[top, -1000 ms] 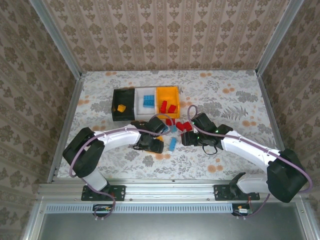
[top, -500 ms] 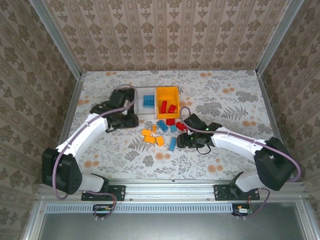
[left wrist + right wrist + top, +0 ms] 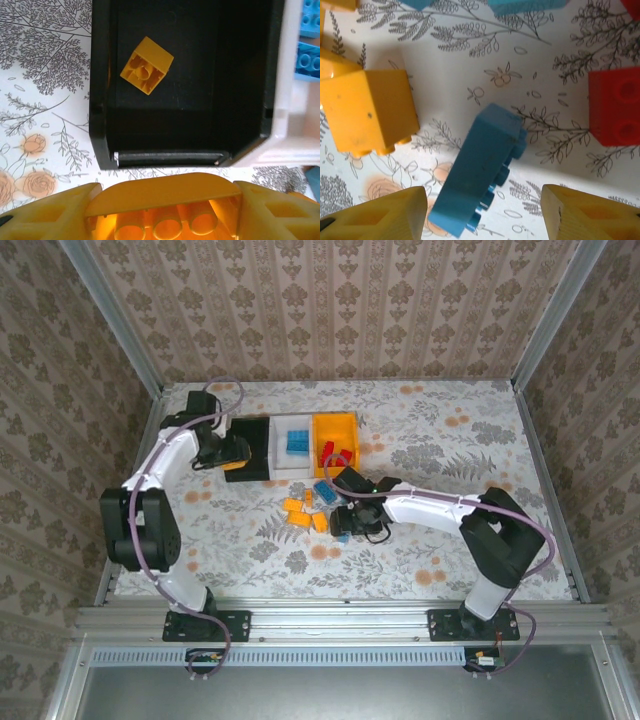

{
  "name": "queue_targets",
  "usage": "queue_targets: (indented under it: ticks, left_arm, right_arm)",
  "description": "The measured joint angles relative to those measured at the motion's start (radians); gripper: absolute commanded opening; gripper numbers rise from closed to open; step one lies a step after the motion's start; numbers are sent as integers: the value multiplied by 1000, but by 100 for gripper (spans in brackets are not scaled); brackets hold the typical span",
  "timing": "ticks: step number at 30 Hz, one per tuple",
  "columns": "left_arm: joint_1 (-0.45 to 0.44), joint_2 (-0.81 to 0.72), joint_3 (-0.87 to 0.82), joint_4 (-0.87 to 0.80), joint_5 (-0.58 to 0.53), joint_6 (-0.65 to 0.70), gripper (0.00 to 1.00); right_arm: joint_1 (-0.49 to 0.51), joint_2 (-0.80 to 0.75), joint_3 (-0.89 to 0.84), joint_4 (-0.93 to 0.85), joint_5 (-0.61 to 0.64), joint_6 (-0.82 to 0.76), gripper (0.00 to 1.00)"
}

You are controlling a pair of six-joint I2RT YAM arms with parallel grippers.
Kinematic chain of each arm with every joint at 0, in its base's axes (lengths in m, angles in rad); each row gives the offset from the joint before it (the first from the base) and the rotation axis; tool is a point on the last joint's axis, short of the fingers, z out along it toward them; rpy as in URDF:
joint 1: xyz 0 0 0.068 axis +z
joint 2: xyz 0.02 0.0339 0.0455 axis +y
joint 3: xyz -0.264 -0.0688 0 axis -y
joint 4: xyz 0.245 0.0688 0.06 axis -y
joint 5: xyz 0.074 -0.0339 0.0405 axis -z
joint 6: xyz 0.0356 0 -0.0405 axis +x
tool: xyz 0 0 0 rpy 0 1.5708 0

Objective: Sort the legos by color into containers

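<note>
My left gripper is shut on an orange lego, its hollow underside facing the wrist camera, just short of the near rim of the black container. One orange lego lies inside that container. From above, the left gripper is at the black container, beside the white container and the orange-yellow one. My right gripper is open, low over the table, with a blue lego lying on its side between the fingers, touching neither.
Blue legos lie in the white container and red ones in the orange-yellow one. Loose orange legos and a blue one lie between the arms. An orange lego and a red one flank the right gripper.
The left arm has swung from the loose pile back and left to the black container, carrying the orange lego. The right gripper has slid left across the pile to the blue lego.
</note>
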Motion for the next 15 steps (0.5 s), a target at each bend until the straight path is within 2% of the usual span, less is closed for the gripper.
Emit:
queue_targets:
  ticks: [5, 11, 15]
  left_arm:
    - [-2, 72, 55, 4, 21, 9, 68]
    - [-2, 109, 94, 4, 35, 26, 80]
    - [-2, 110, 94, 3, 51, 29, 89]
  right_arm:
    - [0, 64, 49, -13, 5, 7, 53]
    - [0, 88, 52, -33, 11, 9, 29]
    - [0, 74, 52, -44, 24, 16, 26]
